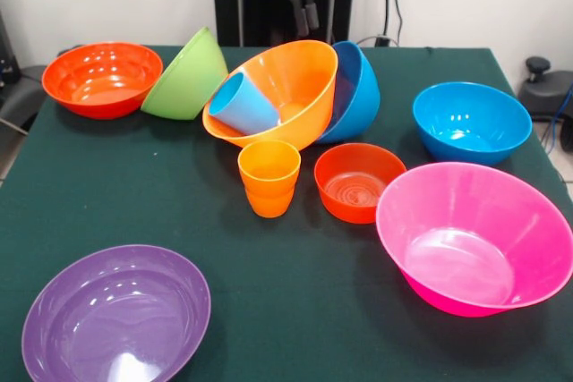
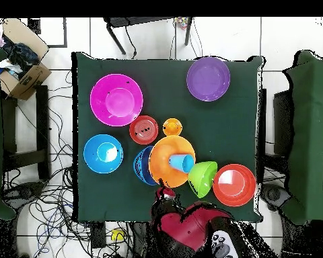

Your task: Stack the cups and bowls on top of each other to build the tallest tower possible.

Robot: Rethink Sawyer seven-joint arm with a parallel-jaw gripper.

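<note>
The arm hangs drawn back above the table's far edge, its gripper [image 1: 309, 13] pointing down behind the tilted orange bowl [image 1: 291, 87], fingers close together, holding nothing. A blue cup [image 1: 242, 105] lies inside that bowl; an orange cup [image 1: 269, 176] stands just before it.

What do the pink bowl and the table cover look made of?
Pink bowl: likely glossy plastic; bright highlights on its inside, thin even rim. Table cover: seemingly dark green matte cloth or felt; no shine, soft-looking surface.
</note>
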